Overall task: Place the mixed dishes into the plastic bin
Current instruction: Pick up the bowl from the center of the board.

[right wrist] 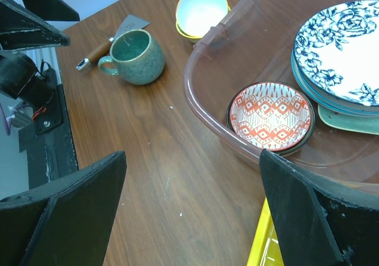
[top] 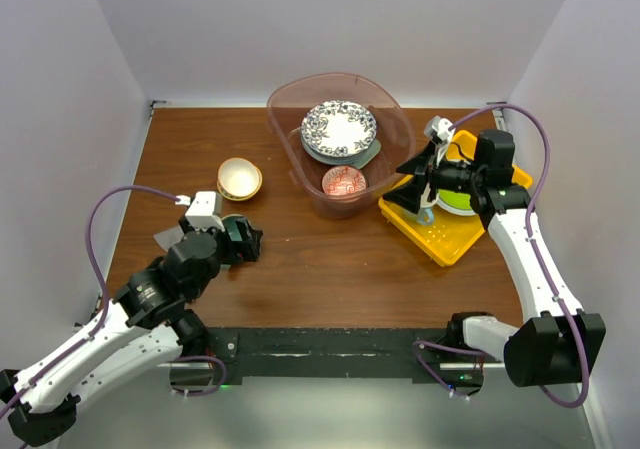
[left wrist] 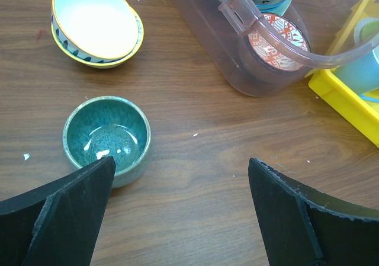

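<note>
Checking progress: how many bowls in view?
3: a red-patterned round bowl inside the translucent pinkish plastic bin, and two nested yellow-rimmed bowls on the wooden table left of it. More may hide under the plates.

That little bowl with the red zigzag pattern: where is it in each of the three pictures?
Top external: the red patterned bowl sits inside the plastic bin, at its near end.
Left wrist: upper right, seen over the bin's rim and through its wall.
Right wrist: right of centre, on the bin's floor.
Shared landmark: the stacked yellow-rimmed bowls on the table outside the bin, upper left in the left wrist view, top centre in the right wrist view.
</note>
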Tool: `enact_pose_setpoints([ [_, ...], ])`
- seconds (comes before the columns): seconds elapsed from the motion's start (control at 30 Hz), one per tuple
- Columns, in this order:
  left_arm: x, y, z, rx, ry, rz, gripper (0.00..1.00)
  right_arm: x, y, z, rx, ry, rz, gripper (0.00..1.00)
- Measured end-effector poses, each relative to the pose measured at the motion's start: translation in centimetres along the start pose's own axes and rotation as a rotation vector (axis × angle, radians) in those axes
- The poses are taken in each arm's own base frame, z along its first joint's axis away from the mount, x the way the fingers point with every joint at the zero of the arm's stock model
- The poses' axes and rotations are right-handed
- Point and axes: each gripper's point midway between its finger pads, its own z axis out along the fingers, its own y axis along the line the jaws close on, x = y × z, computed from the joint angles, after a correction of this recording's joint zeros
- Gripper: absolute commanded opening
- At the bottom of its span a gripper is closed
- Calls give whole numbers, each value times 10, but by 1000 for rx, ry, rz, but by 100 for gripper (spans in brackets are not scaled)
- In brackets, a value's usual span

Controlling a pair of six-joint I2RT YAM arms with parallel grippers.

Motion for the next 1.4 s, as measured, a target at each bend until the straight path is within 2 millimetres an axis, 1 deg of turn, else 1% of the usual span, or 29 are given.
enact_pose_setpoints([
  [0.23, 2, 2, 0, -11, 7, -4, 100, 0, 0, 0, -1, 0, 0, 98],
  [0.63, 12, 7, 1, -39, 48, 4, 100, 2, -1, 1, -2, 3, 5, 98],
  [0.9, 11, 7, 0, -41, 50, -4, 100, 2, -2, 1, -3, 5, 8, 98],
  [1.4, 16, 10, -2, -66, 88, 1, 100, 3, -2, 1, -3, 6, 8, 98],
])
